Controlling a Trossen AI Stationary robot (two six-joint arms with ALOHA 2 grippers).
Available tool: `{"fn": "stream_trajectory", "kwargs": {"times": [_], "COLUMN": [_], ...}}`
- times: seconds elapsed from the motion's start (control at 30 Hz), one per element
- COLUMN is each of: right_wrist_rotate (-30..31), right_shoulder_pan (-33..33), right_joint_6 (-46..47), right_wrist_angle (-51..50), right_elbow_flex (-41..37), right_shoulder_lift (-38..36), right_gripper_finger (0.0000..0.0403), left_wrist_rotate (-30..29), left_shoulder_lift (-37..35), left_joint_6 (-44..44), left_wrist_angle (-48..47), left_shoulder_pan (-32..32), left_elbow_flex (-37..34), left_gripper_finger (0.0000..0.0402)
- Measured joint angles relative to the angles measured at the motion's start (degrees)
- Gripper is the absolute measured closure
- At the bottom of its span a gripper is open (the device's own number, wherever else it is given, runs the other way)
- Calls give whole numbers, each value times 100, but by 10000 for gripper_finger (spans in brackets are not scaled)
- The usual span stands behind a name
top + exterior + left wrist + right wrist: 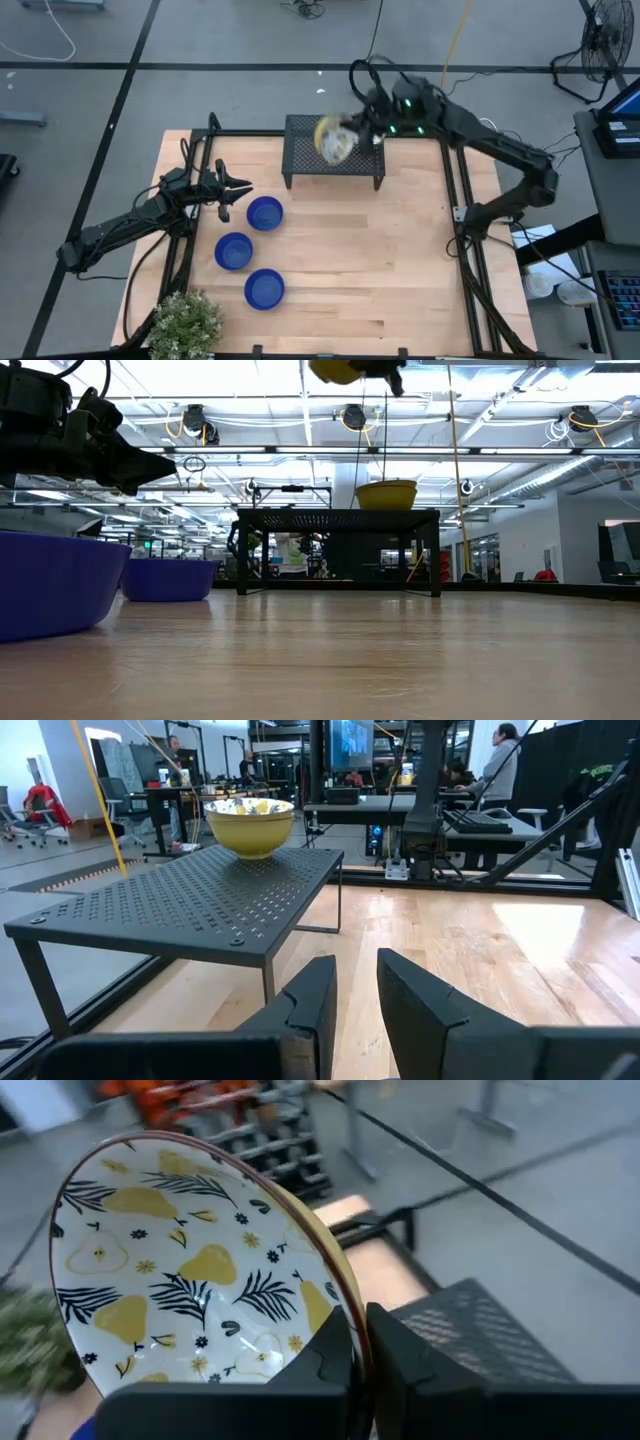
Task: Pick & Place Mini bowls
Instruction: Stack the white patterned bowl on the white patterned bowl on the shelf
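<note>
Three blue mini bowls [264, 212] [233, 250] [264, 288] rest on their bases at the table's left. A black perforated rack [335, 165] stands at the far middle. One yellow bowl [248, 825] [386, 493] sits on top of it. High above the rack, my right gripper [362, 1350] is shut on a second bowl [335, 140], white inside with yellow pears and dark leaves. My left gripper [235, 190] stands open and level just left of the blue bowls, with nothing between its fingers [320, 1005]. My right gripper pinches the patterned bowl's rim [345, 1305], one finger inside the bowl and one on its yellow outer wall. The bowl is lifted clear, high over the rack [335, 370], and is tilted steeply with its inside turned sideways.
A potted plant [185, 322] stands at the near left corner. Black frame rails [455, 200] run along the table's left and right sides. Bare wood lies between the rack and the near edge, right of the blue bowls.
</note>
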Motion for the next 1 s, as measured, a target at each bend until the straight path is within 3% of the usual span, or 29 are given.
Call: {"fn": "stream_trajectory", "kwargs": {"times": [0.23, 0.37, 0.47, 0.73, 1.0], "right_wrist_rotate": [-23, -232, -474, -392, 169], "right_shoulder_pan": [-752, -1221, -1531, -1998, -2049], "right_joint_6": [392, 801, 1083, 1222, 1308], "right_wrist_angle": [-1621, -2629, -3048, -4211, -4646], "right_elbow_flex": [2045, 2738, 2803, 2803, 2653], "right_shoulder_lift": [1462, 2043, 2175, 2223, 2220], "right_gripper_finger": [399, 399, 399, 399, 399], "left_wrist_rotate": [-2, 0, -1, 0, 0], "left_shoulder_lift": [0, 0, 0, -1, 0], "left_joint_6": [0, 0, 2, 1, 1], "left_wrist_angle": [2, 2, 2, 1, 2], "left_shoulder_pan": [0, 0, 0, 0, 0], "left_elbow_flex": [0, 0, 0, 0, 0], "left_gripper_finger": [321, 321, 321, 321, 321]}}
